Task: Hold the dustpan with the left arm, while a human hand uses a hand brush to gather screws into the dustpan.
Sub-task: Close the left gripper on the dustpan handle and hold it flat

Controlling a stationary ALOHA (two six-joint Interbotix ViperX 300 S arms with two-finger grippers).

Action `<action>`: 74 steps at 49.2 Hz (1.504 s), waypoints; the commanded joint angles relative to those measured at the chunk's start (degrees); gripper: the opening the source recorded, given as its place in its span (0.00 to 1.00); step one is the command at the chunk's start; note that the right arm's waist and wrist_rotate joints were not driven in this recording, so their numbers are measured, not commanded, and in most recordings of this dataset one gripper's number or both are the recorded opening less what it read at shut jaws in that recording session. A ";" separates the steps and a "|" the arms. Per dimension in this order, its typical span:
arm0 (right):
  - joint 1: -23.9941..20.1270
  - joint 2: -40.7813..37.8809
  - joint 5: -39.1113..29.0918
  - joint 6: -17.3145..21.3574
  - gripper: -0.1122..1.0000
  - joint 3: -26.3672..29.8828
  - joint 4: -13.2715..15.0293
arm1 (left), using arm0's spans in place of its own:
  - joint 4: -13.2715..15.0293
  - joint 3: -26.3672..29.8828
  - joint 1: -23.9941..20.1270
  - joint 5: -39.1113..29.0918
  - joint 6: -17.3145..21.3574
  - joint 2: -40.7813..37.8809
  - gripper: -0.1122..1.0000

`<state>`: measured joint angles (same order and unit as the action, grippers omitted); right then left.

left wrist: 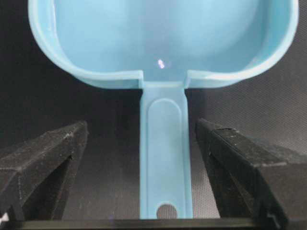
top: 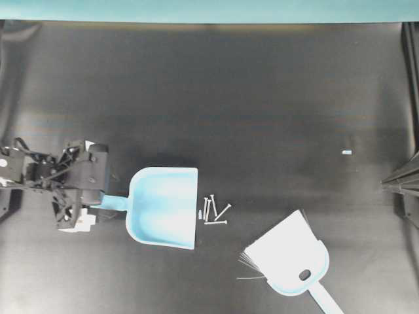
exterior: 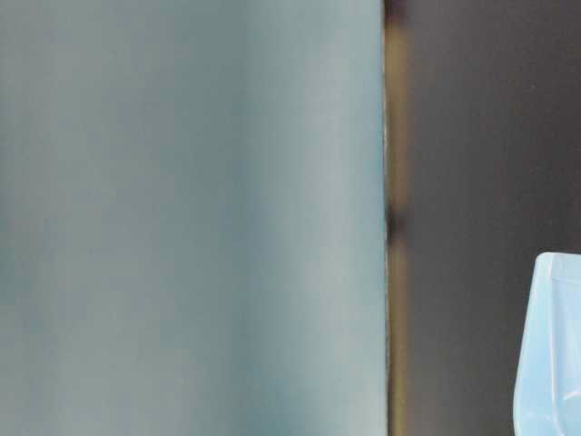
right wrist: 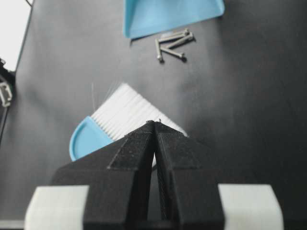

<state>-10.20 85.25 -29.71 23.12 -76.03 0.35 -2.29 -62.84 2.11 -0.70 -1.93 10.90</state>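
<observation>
Lying flat, dustpan (top: 163,206) mouth toward screws (top: 215,211), handle between spread, non-touching left hand (left wrist: 142,158) fingers.

we're scanning the dustpan (top: 163,206), the hand brush (top: 288,258), the screws (top: 215,212) and the black table (top: 262,98), and we find no lettering, label, brand mark or number we can read on any of them.

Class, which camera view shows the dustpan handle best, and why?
The left wrist view: the dustpan handle fills the frame, round hole included, between open jaws. Overhead, the handle is small and partly under the left gripper. The table-level and right wrist views show none of it.
</observation>
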 commanded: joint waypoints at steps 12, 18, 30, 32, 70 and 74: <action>0.00 -0.09 -0.09 0.09 0.10 0.35 0.18 | -0.18 -0.35 0.09 10.11 -0.53 -4.22 0.88; 0.00 -0.09 -0.18 0.00 0.10 0.35 0.18 | -0.18 -0.79 0.09 10.90 -0.53 -4.39 0.83; 0.00 0.00 -0.18 0.00 0.10 0.35 0.18 | -0.18 -1.32 0.18 10.28 -0.79 -4.13 0.37; 0.00 0.00 -0.09 0.00 0.10 0.35 0.18 | -0.18 -1.32 0.18 10.28 -0.79 -4.04 0.37; 0.00 0.44 -0.79 0.00 0.10 0.35 0.18 | -0.18 3.16 1.67 -7.91 -8.61 5.98 0.37; 0.00 0.44 -0.79 0.00 0.10 0.35 0.18 | -0.18 4.04 1.85 -10.28 -8.79 6.24 0.37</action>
<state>-10.20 86.13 -30.76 23.12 -76.03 0.44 -2.29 -60.73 3.69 -8.79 -10.55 16.26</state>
